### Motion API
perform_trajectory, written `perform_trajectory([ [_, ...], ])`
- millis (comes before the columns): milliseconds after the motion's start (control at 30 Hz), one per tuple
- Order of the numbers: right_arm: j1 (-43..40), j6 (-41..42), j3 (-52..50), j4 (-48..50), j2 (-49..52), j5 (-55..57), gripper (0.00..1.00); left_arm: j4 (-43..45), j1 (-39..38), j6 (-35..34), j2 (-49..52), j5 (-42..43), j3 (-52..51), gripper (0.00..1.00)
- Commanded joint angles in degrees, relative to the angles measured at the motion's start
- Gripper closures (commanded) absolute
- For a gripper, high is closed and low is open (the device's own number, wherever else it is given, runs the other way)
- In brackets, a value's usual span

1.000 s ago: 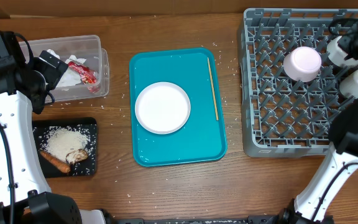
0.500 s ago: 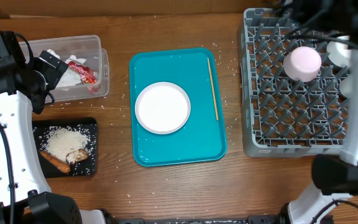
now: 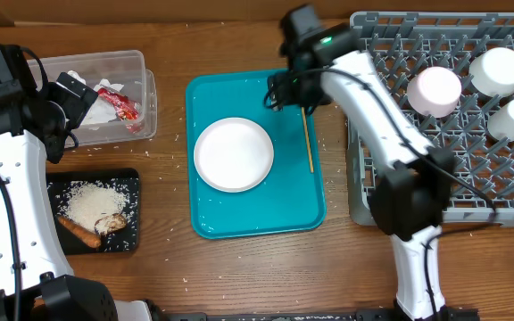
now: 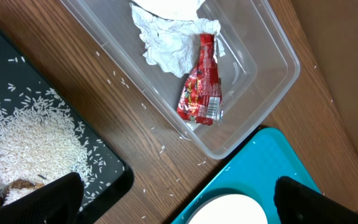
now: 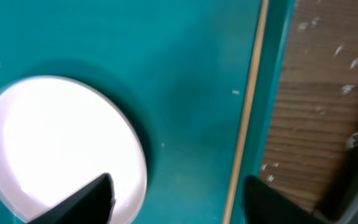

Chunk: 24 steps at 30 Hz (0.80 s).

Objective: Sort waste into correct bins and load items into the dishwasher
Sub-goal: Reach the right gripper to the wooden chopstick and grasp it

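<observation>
At the near left corner of the tabletop the black tray (image 3: 130,183) is seen, holding rice grains (image 3: 89,203), a carrot piece (image 3: 77,234) and a brown chunk (image 3: 110,223). In the middle the teal tray (image 3: 239,209) is set, with the white plate (image 3: 233,154) on its left half and the wooden stick (image 3: 307,129) laid along its right rim. Over that tray's far right corner the right gripper (image 3: 288,94) is held, jaws parted and nothing grasped, with the stick just beneath. By the far left edge the clear tub (image 3: 145,62) is found, a napkin (image 4: 166,40) and the red wrapper (image 4: 202,84) inside. The left gripper (image 3: 71,98) is held above its left end, jaws spread wide and empty. Along the right edge the dish rack (image 3: 418,178) is placed, with two bowls (image 3: 434,91) and a cup (image 3: 512,116) carried in its far part.
</observation>
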Motion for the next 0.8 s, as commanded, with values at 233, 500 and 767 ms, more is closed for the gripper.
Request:
perform_trajectory([
  [233,-0.2,0.1,-0.3,1.5,8.2,2.9,0.40,0.1,0.0,-0.4,-0.8,-0.4,1.0,0.00],
  [500,-0.2,-1.9,-0.3,2.5,11.2,6.5,0.39,0.1,0.0,-0.3,-0.8,-0.4,1.0,0.00],
  [767,-0.2,-1.9,-0.3,3.6,13.4,6.5,0.39,0.1,0.0,-0.3,-0.8,-0.4,1.0,0.00],
])
